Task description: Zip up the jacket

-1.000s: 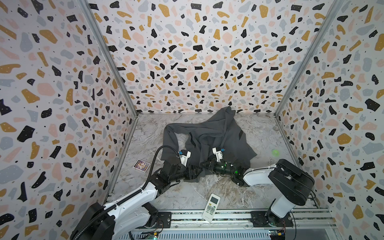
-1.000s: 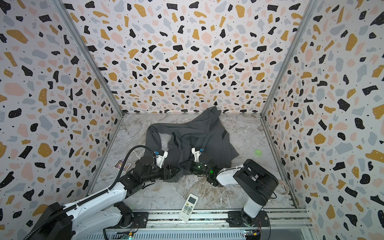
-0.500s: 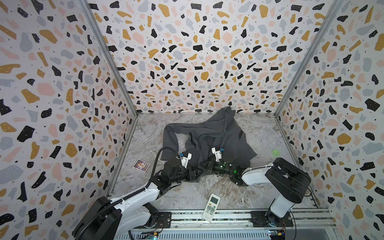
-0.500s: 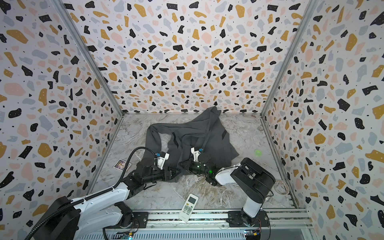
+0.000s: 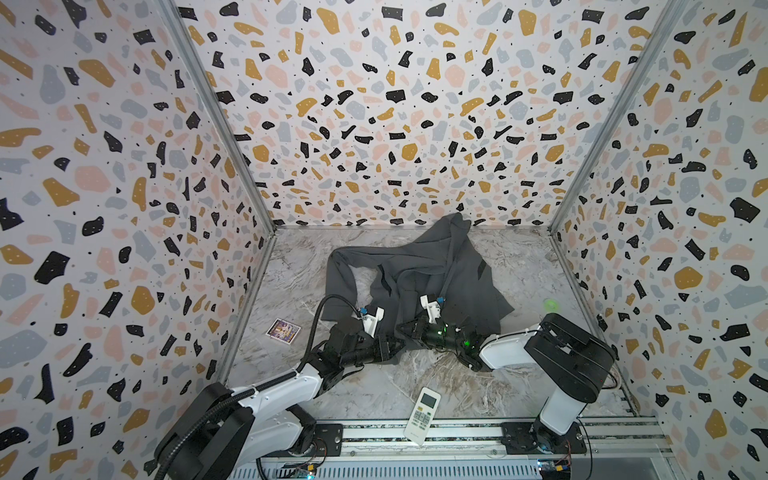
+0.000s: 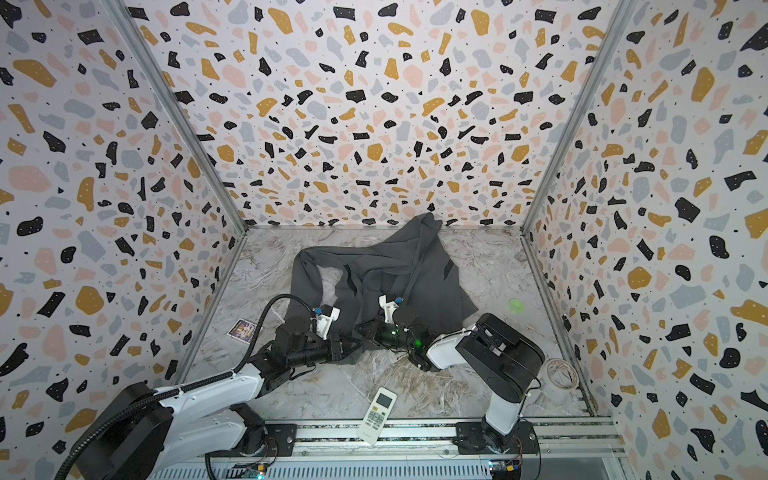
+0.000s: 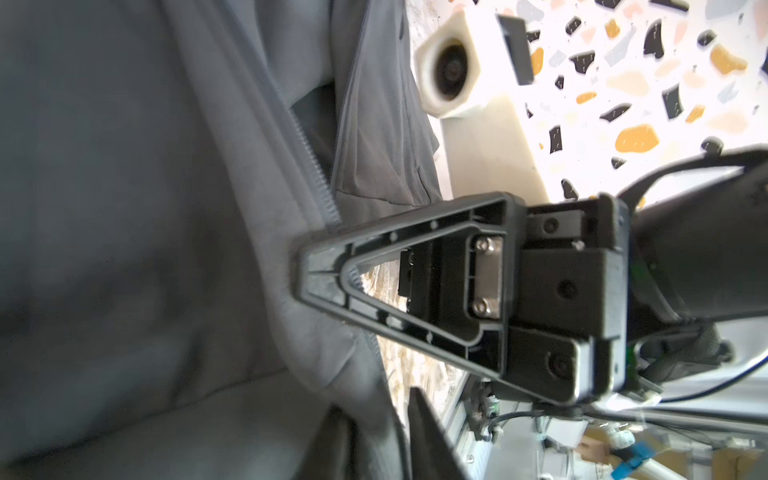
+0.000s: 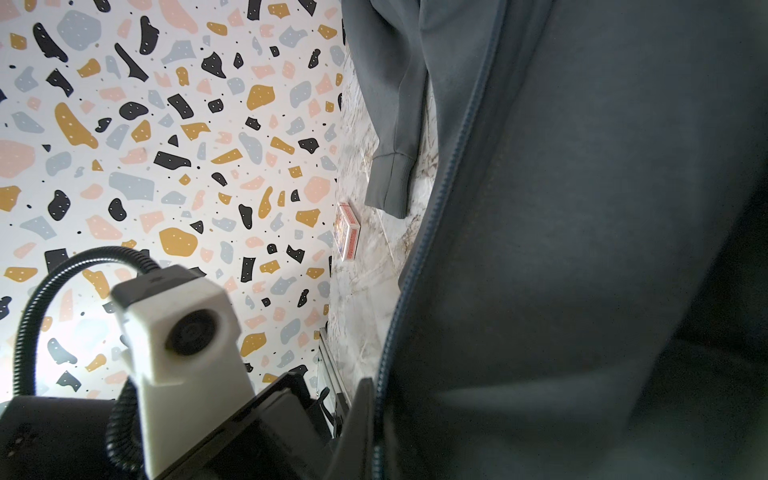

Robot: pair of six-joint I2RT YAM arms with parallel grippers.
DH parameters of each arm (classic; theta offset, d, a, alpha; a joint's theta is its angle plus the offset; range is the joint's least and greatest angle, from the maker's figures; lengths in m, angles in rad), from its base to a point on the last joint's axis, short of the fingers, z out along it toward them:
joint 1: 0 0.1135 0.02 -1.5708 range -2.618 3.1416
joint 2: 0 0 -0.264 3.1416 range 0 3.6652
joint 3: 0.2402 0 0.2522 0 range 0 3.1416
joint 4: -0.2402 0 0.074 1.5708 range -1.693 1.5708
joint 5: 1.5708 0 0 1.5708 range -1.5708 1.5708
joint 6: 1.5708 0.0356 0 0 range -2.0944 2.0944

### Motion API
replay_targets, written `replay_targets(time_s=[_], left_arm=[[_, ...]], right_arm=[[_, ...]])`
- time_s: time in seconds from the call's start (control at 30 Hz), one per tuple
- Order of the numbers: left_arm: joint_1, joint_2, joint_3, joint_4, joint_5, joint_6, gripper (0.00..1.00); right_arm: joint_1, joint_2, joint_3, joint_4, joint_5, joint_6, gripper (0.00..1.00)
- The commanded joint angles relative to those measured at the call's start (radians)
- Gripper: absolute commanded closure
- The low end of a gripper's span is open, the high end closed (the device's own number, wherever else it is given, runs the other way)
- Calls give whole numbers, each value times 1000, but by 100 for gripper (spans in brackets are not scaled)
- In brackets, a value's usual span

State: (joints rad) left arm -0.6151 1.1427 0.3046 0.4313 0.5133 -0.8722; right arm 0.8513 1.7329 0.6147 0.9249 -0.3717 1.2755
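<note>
Pinching jacket zipper edge at six o'clock with right pincer; meeting it with left pincer, grip impossible to tell.

Centre blocked: dark grey fabric jacket; white plastic remote at six o'clock; marble tabletop open at three.

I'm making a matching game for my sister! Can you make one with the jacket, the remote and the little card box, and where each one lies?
Things:
1. jacket
2. remote control
3. card box

Places:
A. near the left edge of the table
B. at the front edge, partly on the metal rail
C. spread over the middle and back

Pairs: 1-C, 2-B, 3-A
</note>
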Motion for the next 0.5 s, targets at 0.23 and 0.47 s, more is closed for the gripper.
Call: replay_targets(time_s=[0.23,0.47], left_arm=[[1,19,-43,148,-54,-6,100],[2,90,-112,452,-131,-121,100]], right_arm=[[-19,-63,73,-260,-36,-138,78],[-56,-198,235,-878,72,-423,37]])
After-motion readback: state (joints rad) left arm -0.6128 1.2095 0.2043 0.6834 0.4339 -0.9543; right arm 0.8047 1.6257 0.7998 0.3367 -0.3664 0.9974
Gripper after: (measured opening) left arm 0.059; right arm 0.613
